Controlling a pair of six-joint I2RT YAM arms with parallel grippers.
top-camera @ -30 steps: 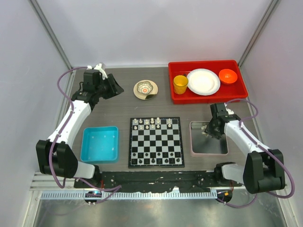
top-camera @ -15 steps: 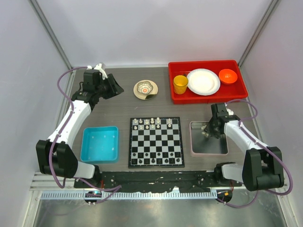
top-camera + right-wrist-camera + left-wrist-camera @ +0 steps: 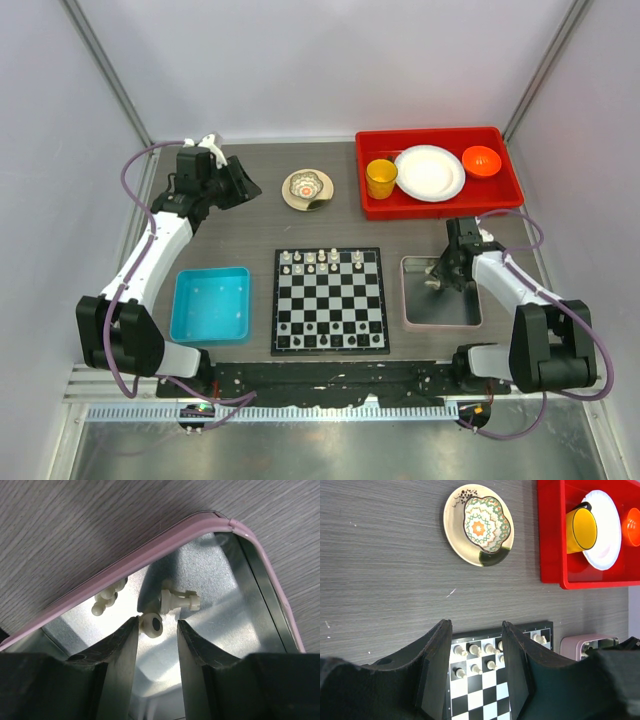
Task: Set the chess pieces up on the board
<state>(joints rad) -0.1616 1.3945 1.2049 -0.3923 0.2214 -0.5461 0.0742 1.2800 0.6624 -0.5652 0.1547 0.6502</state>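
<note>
Inside the pink-rimmed tray [image 3: 150, 550] at right, the right gripper [image 3: 157, 622] stands spread around a cream chess piece [image 3: 151, 625]. At far left the left gripper [image 3: 476, 630] hovers spread; other pieces [image 3: 310, 262] line the board [image 3: 330, 310] along its far rows.

Overhead and left wrist — board [image 3: 330, 305] shared

Board [image 3: 330, 301]: flat square of black and white squares with a thin black border, lying level near the table's middle.
Pieces on board [image 3: 310, 262]: small cream figures, upright, gathered in the two rows along the board's 12 o'clock edge, mostly toward 11 o'clock, and dark ones near the 6 o'clock edge.
Loose pieces [image 3: 180, 600]: cream, in the pink-rimmed tray [image 3: 450, 312] at the board's 3 o'clock. One lies on its side, one shows its round hollow base [image 3: 151, 625], and more huddle in the tray's corner [image 3: 107, 600].
</note>
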